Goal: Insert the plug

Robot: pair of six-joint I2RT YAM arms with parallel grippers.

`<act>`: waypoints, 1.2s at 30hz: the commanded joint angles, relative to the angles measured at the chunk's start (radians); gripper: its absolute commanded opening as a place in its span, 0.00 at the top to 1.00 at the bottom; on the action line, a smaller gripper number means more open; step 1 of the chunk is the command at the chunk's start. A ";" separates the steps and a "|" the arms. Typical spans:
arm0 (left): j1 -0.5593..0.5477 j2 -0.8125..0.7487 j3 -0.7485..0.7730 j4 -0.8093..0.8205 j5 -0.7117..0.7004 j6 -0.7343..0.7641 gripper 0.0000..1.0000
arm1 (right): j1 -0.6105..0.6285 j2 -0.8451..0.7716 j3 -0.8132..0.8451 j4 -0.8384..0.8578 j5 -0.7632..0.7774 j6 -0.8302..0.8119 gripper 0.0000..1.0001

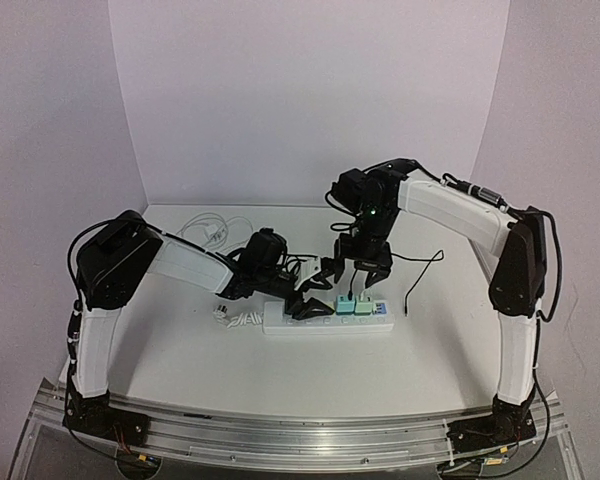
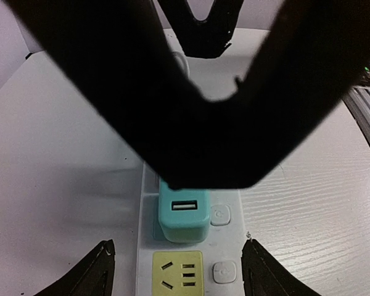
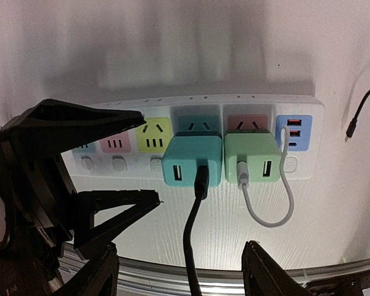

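Right wrist view has the power strip [image 3: 191, 103] lying across mid-frame: its blue socket [image 3: 200, 122] holds the teal plug [image 3: 191, 160] with a black cable [image 3: 188, 240] in its port, its pink socket [image 3: 250, 122] a green adapter [image 3: 251, 157] with a white cable [image 3: 268, 213], and the yellow socket [image 3: 154, 135] to their left is bare. Along the lower edge the right gripper [image 3: 182, 265] stands spread and empty, probably because the plug looks fully seated. At frame left the left gripper [image 3: 149, 154], also spread, straddles the strip without clearly pinching it, closing in on the teal plug.
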 commanded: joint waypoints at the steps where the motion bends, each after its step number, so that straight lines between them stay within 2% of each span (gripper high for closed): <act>1: -0.025 0.031 0.071 0.103 -0.034 -0.069 0.33 | 0.005 0.007 0.025 0.001 -0.022 -0.019 0.35; 13: -0.055 0.098 0.096 0.191 -0.006 -0.104 0.44 | 0.003 -0.004 -0.001 0.013 -0.010 -0.018 0.36; 24: -0.069 0.123 0.099 0.209 0.022 -0.106 0.65 | 0.002 -0.008 -0.023 0.030 -0.013 -0.018 0.36; 27: -0.071 0.128 0.096 0.207 0.026 -0.109 0.72 | 0.002 -0.010 -0.033 0.036 -0.016 -0.017 0.36; 33: -0.072 0.138 0.096 0.200 0.029 -0.105 0.97 | 0.000 -0.028 -0.051 0.045 -0.016 -0.012 0.36; 36: -0.073 0.143 0.090 0.169 0.028 -0.085 1.00 | -0.002 -0.042 -0.063 0.046 -0.017 -0.010 0.36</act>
